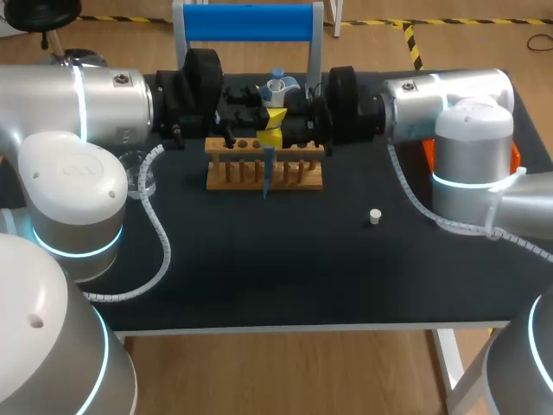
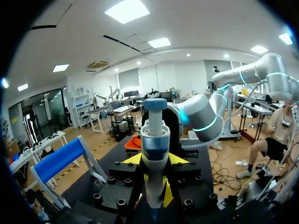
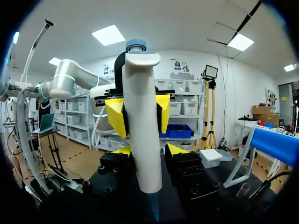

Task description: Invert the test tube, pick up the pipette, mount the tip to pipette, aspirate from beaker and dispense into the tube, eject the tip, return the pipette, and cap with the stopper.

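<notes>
Hanging above the rack [image 1: 298,177], the tipped pipette [image 3: 142,140] sits squeezed in the left gripper [image 3: 138,114]; right gripper [image 3: 149,151], closing on it. Stopper [image 1: 374,216] lies near the rack: capping not done.

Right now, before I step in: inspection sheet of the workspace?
Surface: black table, no spill seen.
Job's things: pipette with blue tip, held above the rack; beaker and stopper on the table; tube cannot be made out.
Clutter: orange item and blue-barred stand at the far side.
Tools: left tool shut on the pipette, right tool closing on it.
Cables: left hose and right hose trail on the table.
Surroundings: a person seated nearby.
</notes>
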Available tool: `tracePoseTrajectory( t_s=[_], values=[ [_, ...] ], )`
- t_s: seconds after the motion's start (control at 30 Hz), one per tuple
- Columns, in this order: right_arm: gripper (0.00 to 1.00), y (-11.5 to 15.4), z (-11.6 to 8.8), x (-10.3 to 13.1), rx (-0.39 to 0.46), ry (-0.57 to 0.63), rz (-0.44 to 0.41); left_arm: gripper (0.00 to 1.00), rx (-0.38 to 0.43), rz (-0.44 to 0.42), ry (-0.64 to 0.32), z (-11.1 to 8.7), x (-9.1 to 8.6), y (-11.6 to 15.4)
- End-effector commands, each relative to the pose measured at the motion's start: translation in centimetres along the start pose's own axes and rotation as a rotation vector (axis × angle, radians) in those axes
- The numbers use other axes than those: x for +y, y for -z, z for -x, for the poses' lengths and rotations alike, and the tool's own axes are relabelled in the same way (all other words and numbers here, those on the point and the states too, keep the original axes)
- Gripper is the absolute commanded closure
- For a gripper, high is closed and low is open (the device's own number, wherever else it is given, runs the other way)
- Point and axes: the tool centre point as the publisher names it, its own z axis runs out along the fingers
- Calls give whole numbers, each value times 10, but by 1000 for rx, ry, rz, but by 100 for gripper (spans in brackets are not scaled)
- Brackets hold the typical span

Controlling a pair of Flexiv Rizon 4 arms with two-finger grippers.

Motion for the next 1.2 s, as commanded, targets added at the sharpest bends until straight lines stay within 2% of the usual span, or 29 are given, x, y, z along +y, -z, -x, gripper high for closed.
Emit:
tracePoseTrajectory(
  t_s=[0.03, 0.1, 0.27, 0.3, 0.33, 0.37, 0.73, 1.2],
  values=[
    [82, 0, 3, -1, 2, 0, 4, 100, 3, -3, -1, -1, 0, 0],
    [100, 0, 3, -1, 3, 1, 5, 100, 3, -3, -1, -1, 0, 0],
    [100, 1, 2, -1, 6, 7, 7, 100, 3, -3, -1, -1, 0, 0],
    [100, 1, 2, -1, 6, 7, 7, 90, 3, -3, -1, -1, 0, 0],
    [100, 2, 1, -1, 5, 8, 8, 22, 3, -3, -1, -1, 0, 0],
    [100, 4, 1, -1, 5, 8, 9, 0, 3, -3, -1, -1, 0, 0],
    [100, 41, -7, -1, -13, 27, 35, 0, 3, -3, -1, -1, 0, 0],
    [100, 127, -2, 0, -18, 54, 45, 0, 3, -3, -1, -1, 0, 0]
  ],
)
